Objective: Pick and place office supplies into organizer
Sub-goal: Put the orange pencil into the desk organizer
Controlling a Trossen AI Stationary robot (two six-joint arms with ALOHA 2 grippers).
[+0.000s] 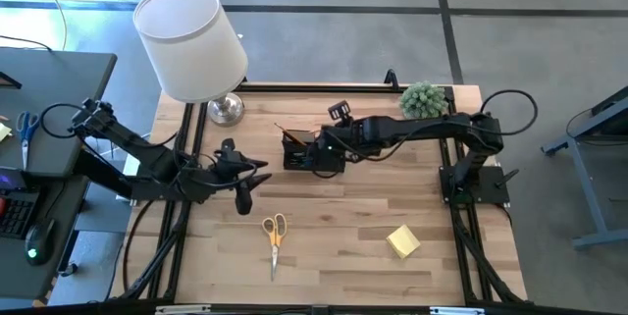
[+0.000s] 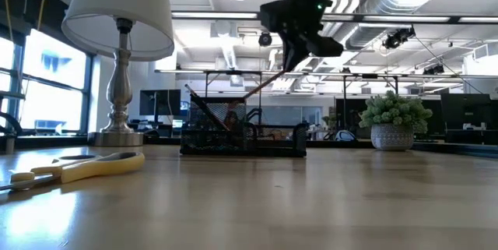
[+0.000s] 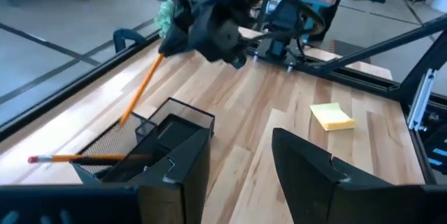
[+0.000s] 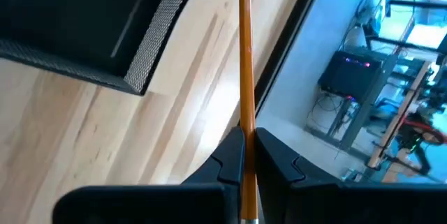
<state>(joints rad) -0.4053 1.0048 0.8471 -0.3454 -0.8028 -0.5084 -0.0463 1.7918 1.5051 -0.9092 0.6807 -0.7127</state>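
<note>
Right pincer (image 4: 244, 147) clamped on pencil (image 4: 244, 56), angled over mesh organizer (image 1: 299, 151) mid-tabletop. Risk: tip snags the mesh rim, pencil skids out. Left pincer (image 1: 245, 180) waits, part open.

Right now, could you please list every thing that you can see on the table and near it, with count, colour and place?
organizer: one, black mesh, middle of the table toward the back.
pencil in the right gripper: one, orange, slanting down toward the organizer.
pencil in the organizer: one, orange, its eraser end sticking out.
scissors: one pair, yellow handles, flat on the table's front part.
sticky-note pad: one, yellow, front right of the table.
lamp: one, white shade, silver base, back left corner.
plant: one, green, back right corner.
left gripper: open, empty, left of the organizer.
right gripper: shut on a pencil, above the organizer.
</note>
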